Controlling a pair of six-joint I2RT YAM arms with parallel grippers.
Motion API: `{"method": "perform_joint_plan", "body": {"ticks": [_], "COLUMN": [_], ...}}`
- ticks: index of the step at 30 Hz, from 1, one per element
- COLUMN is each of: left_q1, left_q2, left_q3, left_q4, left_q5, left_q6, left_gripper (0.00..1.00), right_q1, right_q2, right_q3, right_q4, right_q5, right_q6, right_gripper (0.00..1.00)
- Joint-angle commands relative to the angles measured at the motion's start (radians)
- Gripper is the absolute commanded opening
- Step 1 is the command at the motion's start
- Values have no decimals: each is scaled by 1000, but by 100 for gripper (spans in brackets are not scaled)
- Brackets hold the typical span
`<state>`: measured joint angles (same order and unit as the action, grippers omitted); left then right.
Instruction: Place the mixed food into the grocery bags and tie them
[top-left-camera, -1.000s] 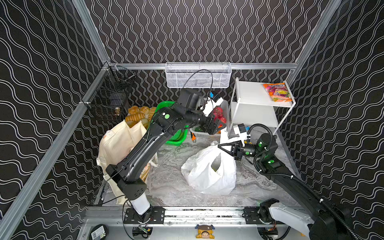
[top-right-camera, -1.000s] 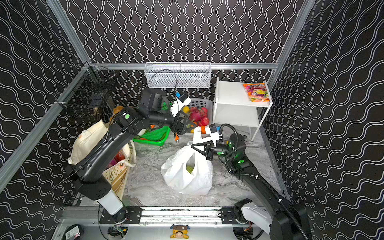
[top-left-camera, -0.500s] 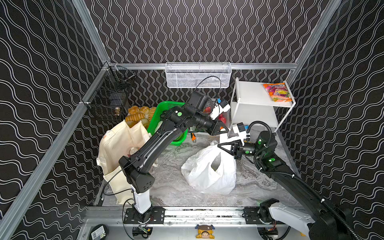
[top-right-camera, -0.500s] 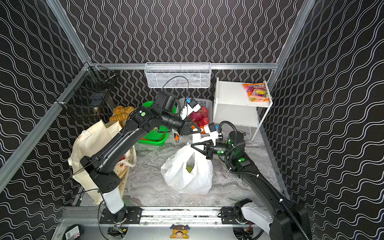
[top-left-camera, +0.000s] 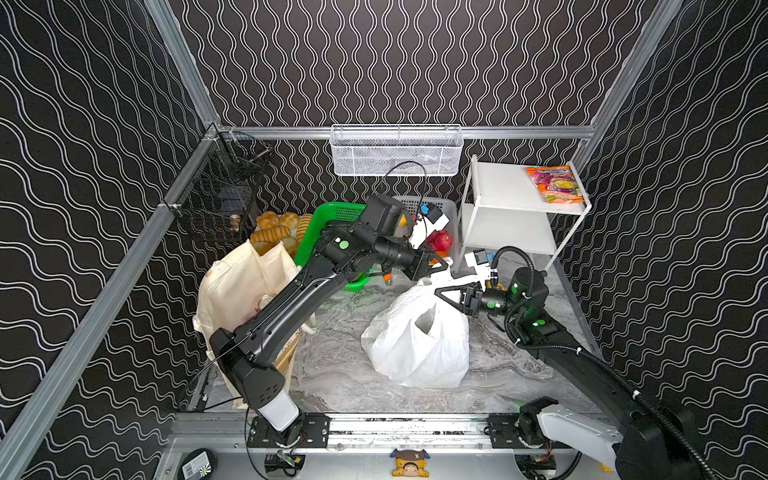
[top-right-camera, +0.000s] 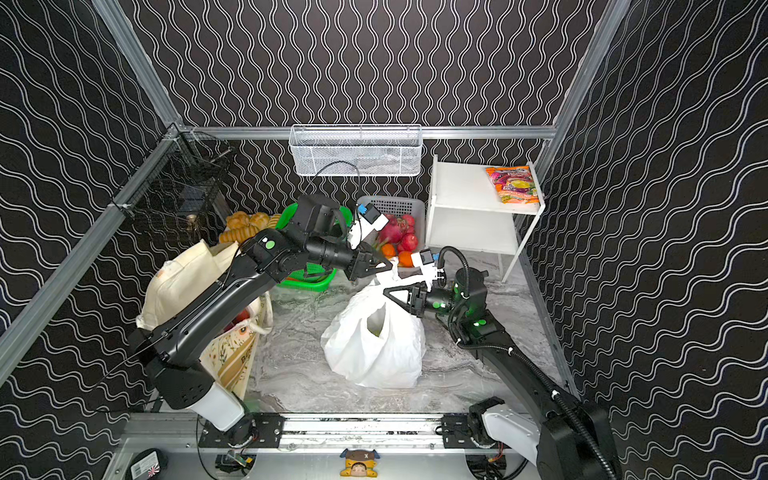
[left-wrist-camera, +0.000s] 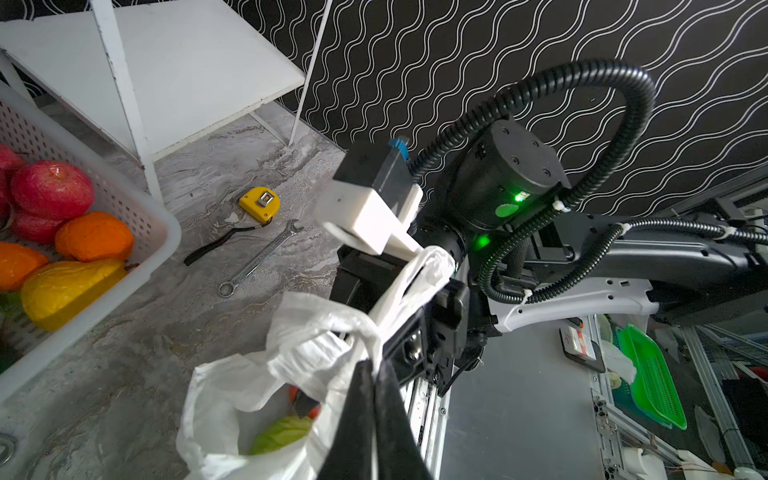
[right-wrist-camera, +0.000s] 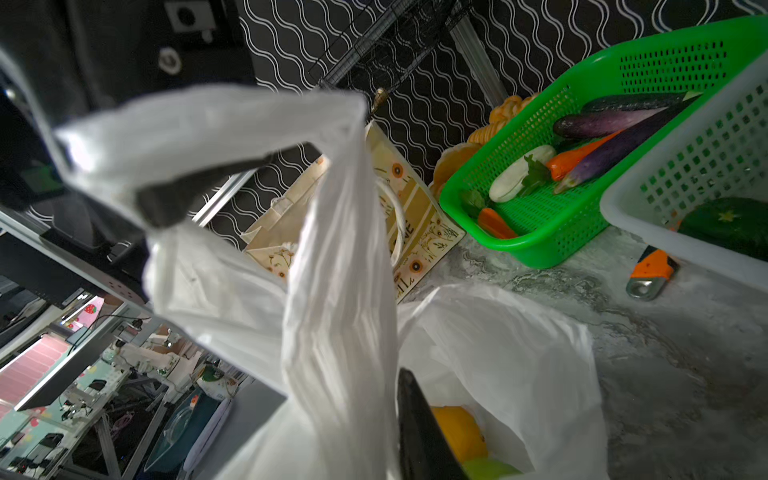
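Centrally, the white plastic carrier bag (top-left-camera: 419, 345) stands mouth upward on the marble-patterned tabletop (top-left-camera: 332, 374), between the two arms in both top views. The left gripper (top-left-camera: 441, 264) reaches across from the left, and its jaws are pressed together on one loop handle (left-wrist-camera: 415, 278), with the film pinched at the fingertips in the left wrist view. The right gripper (top-left-camera: 440, 292) meets the top of the bag from the right, just beside the left one. White film lies over it, but whether its jaws are parted or closed on the plastic cannot be told. Inside the bag, a pale green cabbage (left-wrist-camera: 282, 432) and a yellow-orange item (right-wrist-camera: 457, 432) show. The cream fabric tote (top-left-camera: 241, 282) stands upright at the left, partly behind the left arm. At the back, a green basket (right-wrist-camera: 540, 249) holds aubergines (right-wrist-camera: 615, 120) and carrots (right-wrist-camera: 577, 156), next to a white basket (top-right-camera: 399, 203) of red and orange produce (top-right-camera: 405, 241). A snack packet (top-left-camera: 555, 185) lies on the white shelf unit (top-left-camera: 507, 187).
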<state>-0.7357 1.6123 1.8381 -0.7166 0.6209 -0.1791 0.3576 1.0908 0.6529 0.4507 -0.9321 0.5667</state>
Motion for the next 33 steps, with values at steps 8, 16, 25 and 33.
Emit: {"method": "perform_joint_plan", "body": {"ticks": [8,16,25,33], "left_q1": [-1,-19,-43,-43], "left_q2": [-161,-214,-187,-181], "left_q3": [-258,-457,-503,-516], "left_q4": [144,235,209,214], "left_q5": [40,-11,-117,-102], "left_q6": [120,112,141,147], "left_gripper": [0,0,2,2], "right_q1": [-18,-20,-20,-21], "right_q2": [51,74,75,56], "right_q3": [7,-2,3,35], "right_q4": [159,226,222,49], "right_q5": [57,1,-91,-112], "right_q6": [187,249,240,109], "right_gripper": [16,25,46,67]}}
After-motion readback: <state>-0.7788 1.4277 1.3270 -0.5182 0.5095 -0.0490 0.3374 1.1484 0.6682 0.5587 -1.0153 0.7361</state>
